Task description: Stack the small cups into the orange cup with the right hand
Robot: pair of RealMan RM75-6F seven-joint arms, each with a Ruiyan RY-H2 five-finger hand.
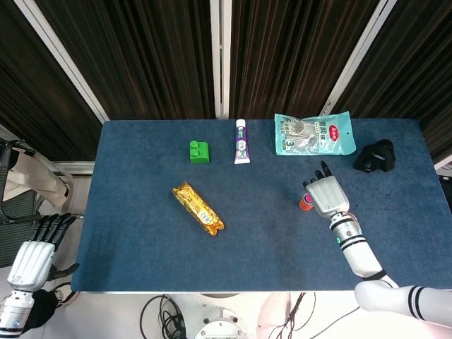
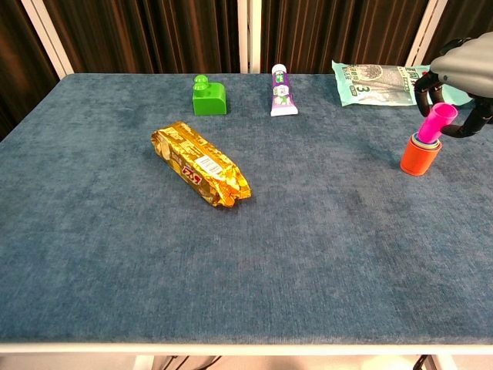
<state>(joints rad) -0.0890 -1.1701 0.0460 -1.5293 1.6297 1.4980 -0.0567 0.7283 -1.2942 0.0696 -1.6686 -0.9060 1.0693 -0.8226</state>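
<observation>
Right robot hand [image 2: 460, 85] grips glossy pink cup [image 2: 434, 123] (tapered) over orange cup [image 2: 418, 156].

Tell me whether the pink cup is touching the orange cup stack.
Touching. In the chest view the pink cup, held by the right hand, has its base down inside the rim of the orange cup, tilted.

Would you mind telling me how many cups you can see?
4: the orange cup, a pale yellow and a blue cup nested inside, and a pink cup entering it; others may be hidden.
</observation>
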